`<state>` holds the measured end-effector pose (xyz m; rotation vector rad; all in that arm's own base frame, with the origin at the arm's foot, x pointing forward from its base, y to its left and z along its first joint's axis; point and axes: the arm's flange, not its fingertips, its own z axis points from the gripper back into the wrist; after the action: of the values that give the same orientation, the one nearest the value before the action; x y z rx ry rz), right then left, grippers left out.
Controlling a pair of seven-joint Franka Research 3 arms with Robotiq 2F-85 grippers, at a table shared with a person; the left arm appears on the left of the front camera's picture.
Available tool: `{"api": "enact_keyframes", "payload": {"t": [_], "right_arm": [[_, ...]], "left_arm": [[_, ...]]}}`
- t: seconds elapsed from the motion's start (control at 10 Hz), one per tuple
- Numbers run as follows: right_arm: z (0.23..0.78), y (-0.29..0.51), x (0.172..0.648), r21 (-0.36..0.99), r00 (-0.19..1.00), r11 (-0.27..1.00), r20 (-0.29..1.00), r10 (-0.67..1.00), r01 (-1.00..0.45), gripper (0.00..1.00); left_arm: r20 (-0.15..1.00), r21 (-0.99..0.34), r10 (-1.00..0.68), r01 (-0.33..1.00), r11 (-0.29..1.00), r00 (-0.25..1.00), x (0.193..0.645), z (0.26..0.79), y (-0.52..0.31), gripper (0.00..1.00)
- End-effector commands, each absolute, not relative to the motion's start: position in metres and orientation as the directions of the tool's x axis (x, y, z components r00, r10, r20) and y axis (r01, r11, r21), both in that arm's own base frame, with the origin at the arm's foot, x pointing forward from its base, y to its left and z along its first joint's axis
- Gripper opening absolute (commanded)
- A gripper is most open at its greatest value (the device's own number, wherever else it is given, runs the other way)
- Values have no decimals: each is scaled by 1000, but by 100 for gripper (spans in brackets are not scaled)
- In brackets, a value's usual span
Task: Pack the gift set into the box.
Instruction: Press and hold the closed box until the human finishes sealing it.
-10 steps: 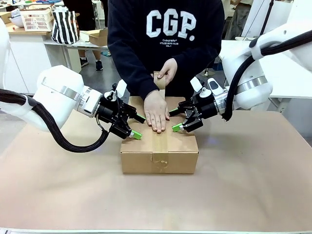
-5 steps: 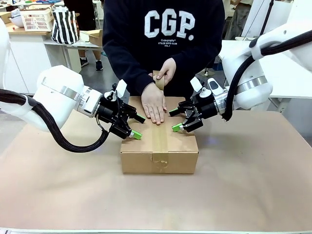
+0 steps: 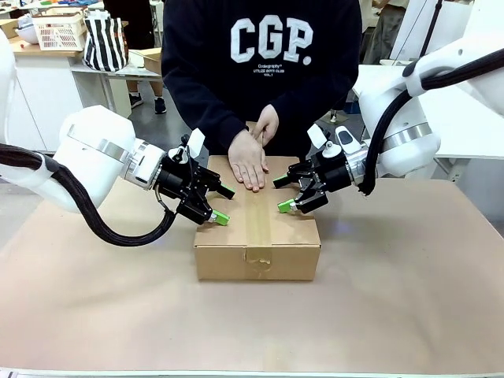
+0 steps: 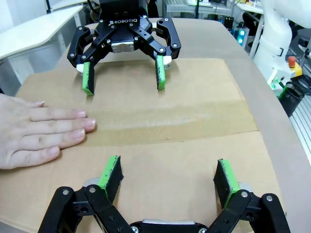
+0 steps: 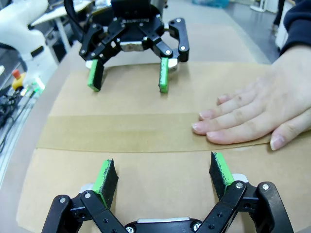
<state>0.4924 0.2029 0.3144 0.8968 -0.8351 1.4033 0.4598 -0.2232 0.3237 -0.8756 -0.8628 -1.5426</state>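
We see one box (image 3: 258,261) on one bench (image 3: 394,299), its top closed with one strip of tape (image 3: 258,220). Two tools, left (image 3: 224,205) and right (image 3: 283,194), sit at the box's two sides, each with its two fingers apart over the lid. Two hands of one person (image 3: 272,47) are at the box's far end: the right hand (image 3: 248,160) flat on the tape, the left hand (image 3: 268,124) just beside it.

A white slatted basket (image 3: 59,33) sits on a counter (image 3: 35,53) at the back left in the front view, a black-and-white striped bag (image 3: 105,43) just beside it. The person wears a dark sweatshirt (image 3: 264,79) — "CGP." in white letters across the chest.
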Motion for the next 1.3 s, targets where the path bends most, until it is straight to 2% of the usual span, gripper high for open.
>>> {"api": "enact_keyframes", "payload": {"t": [0.0, 1.2], "right_arm": [[314, 203, 491, 20, 6, -28, 897, 443, -999, 100], [314, 203, 491, 20, 6, -28, 897, 443, -999, 100]], "left_arm": [[883, 68, -452, 988, -141, -126, 459, 323, -224, 100], [883, 68, -452, 988, -141, -126, 459, 323, -224, 100]]}}
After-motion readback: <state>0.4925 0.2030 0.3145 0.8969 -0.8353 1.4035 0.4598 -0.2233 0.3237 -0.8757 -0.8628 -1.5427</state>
